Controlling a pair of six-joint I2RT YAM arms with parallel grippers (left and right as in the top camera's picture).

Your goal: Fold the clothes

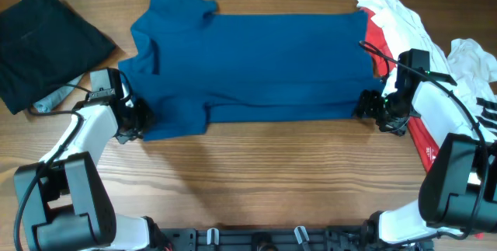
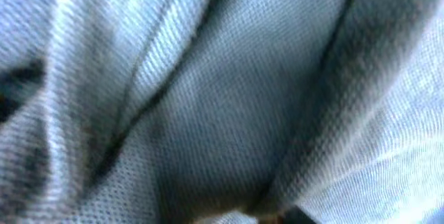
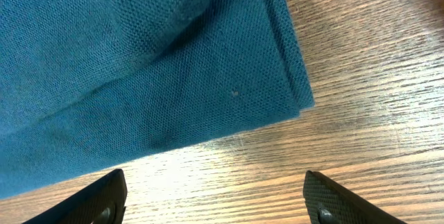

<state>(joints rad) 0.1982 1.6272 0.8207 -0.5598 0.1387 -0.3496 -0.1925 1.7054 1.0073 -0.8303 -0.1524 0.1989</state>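
Overhead, the blue polo shirt (image 1: 256,64) lies lengthwise along the desk's far edge, its near hem corner just ahead of the right gripper (image 1: 366,106), jaws spread; the left gripper (image 1: 137,123) is buried in sleeve cloth, its jaw state impossible to tell.

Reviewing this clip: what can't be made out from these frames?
Left gripper: jaws not clearly visible; blurred blue shirt fills the left wrist view, overhead too small.
Red shirt: mostly hidden under white shirt, overhead.
Black garment: cut off by overhead's left edge; type unclear.
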